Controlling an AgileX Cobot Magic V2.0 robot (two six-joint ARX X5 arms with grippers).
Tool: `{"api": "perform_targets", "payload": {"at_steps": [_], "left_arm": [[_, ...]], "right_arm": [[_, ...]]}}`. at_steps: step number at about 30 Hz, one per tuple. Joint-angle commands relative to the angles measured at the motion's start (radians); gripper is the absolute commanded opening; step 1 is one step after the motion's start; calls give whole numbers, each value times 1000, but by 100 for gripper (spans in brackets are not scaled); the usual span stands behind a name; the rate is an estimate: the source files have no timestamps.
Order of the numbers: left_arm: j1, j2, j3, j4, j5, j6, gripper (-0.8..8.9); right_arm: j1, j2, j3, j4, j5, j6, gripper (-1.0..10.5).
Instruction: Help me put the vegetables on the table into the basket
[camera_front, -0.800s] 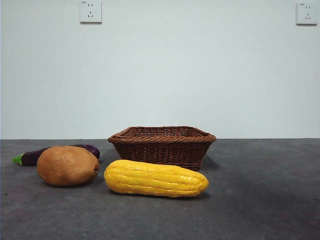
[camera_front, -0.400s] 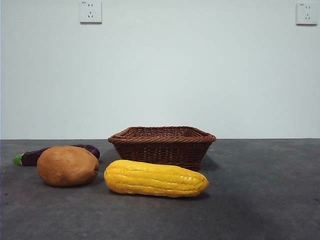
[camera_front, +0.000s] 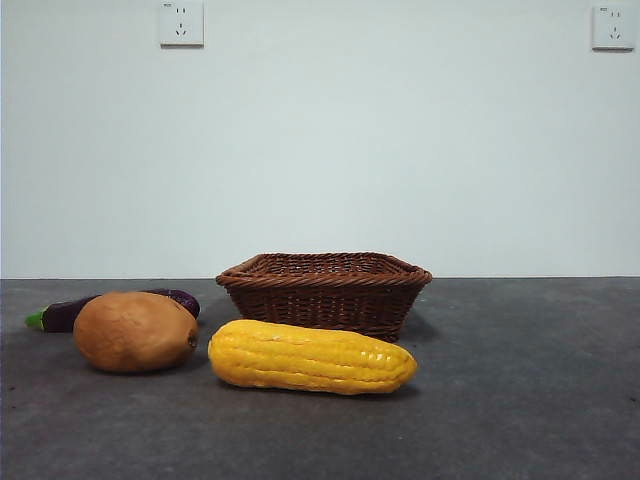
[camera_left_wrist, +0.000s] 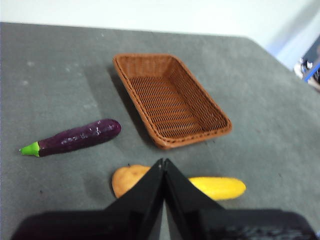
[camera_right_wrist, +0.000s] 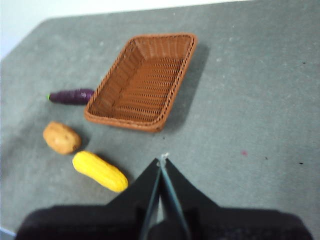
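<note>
The yellow corn cob (camera_front: 312, 357) lies on the dark grey table (camera_front: 520, 400) just in front of the brown wicker basket (camera_front: 324, 290), which holds nothing. The brown potato (camera_front: 136, 331) sits to the corn's left, and the purple eggplant (camera_front: 110, 307) lies behind the potato. My left gripper (camera_left_wrist: 163, 162) is shut and hangs high above the potato (camera_left_wrist: 129, 179) and corn (camera_left_wrist: 217, 187), with the eggplant (camera_left_wrist: 75, 137) and basket (camera_left_wrist: 171, 100) beyond. My right gripper (camera_right_wrist: 162, 159) is shut too, high above bare table near the corn (camera_right_wrist: 99, 171), potato (camera_right_wrist: 61, 137), eggplant (camera_right_wrist: 71, 95) and basket (camera_right_wrist: 141, 81). Neither gripper shows in the front view.
Two wall sockets (camera_front: 181, 22) sit high on the white wall behind the table. The table's far edge and corner (camera_left_wrist: 250, 40) show in the left wrist view.
</note>
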Motion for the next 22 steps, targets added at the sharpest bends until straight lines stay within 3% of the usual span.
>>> {"api": "perform_targets", "payload": {"at_steps": [1,6,7,8,9,10,11,13,14,22], "left_arm": [[-16,31,43,-39,3,65,-6],[-31,69,92,-57,3,67,3],[-32,74,96,-60,5,65,43],[-31,77,97,-61,21,66,173],[-32,80,97,-61,37,65,381],[-32,84,97,-61,50,65,595],[-32,86,97,-61,61,66,675],[-33,97,97,-57,102,66,676],[-33,102,97,-57,104,66,676],[-33,140,98,-56,103,66,676]], "right_arm": [[1,27,32,-23,-3,-77,-8],[1,65,55,-42,-3,-90,3],[1,69,55,-42,-4,-90,10],[1,70,55,-42,-3,-90,12],[1,70,55,-41,-4,-90,42],[1,70,55,-41,-5,-90,142],[1,70,55,-42,-19,-90,253],[1,74,55,-41,-73,-89,556],[1,76,55,-43,-79,-88,615],[2,147,56,-54,-99,-85,623]]}}
